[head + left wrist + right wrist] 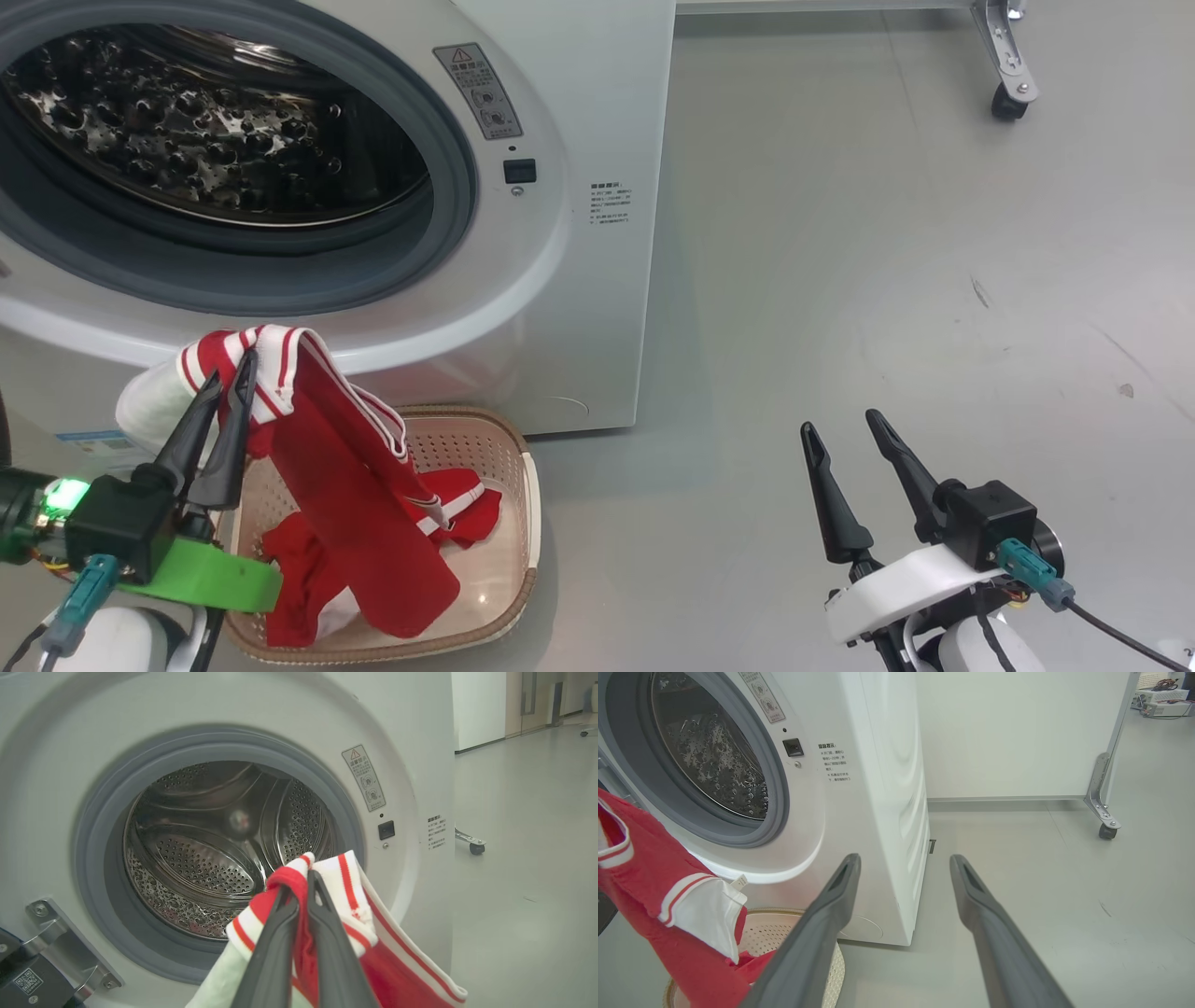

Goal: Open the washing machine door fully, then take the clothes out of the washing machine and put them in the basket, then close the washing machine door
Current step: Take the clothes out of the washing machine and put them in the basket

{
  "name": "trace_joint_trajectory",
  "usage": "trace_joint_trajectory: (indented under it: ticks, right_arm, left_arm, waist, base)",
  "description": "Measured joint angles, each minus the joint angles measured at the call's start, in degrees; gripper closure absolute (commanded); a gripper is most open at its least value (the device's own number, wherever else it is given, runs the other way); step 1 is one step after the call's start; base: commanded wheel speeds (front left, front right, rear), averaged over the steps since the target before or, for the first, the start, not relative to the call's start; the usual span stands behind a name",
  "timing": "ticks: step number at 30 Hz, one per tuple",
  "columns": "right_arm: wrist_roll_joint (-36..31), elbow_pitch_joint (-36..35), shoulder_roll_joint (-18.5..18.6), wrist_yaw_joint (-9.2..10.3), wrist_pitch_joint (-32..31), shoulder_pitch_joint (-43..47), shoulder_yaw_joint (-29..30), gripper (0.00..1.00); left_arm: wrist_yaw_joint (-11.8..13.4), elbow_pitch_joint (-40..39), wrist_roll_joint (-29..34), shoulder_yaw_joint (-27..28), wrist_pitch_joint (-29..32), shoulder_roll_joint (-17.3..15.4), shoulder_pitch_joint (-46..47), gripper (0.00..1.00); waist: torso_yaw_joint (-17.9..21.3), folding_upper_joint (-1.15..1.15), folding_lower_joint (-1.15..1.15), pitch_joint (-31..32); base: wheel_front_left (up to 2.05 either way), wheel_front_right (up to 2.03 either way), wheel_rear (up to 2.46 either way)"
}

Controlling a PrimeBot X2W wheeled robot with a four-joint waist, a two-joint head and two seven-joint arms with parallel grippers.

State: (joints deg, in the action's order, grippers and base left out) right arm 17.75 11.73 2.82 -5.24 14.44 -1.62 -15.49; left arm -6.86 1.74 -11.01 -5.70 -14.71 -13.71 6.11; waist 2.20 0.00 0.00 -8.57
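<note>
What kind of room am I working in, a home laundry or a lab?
Likely a lab or test bay, not a home: the washing machine sits on open grey floor, beside a white panel on a castor wheel.

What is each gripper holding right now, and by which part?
The left gripper pinches the red garment by its striped white-and-red band at the top; the rest hangs over the basket. The right gripper is open, holding nothing.
</note>
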Motion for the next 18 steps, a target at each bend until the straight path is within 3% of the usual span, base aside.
trace_joint_trajectory:
  ticks: [18]
  right_arm:
    - [-0.3, -0.5, 0.0, 0.01, 0.0, -0.8, 0.4, 0.0]
  left_arm:
    - [0.0, 7.0, 1.2, 2.8, 0.0, -2.2, 0.1, 1.0]
  waist:
    - [2.1, 0.0, 0.0, -3.0]
  base:
    - [0.0, 0.0, 0.0]
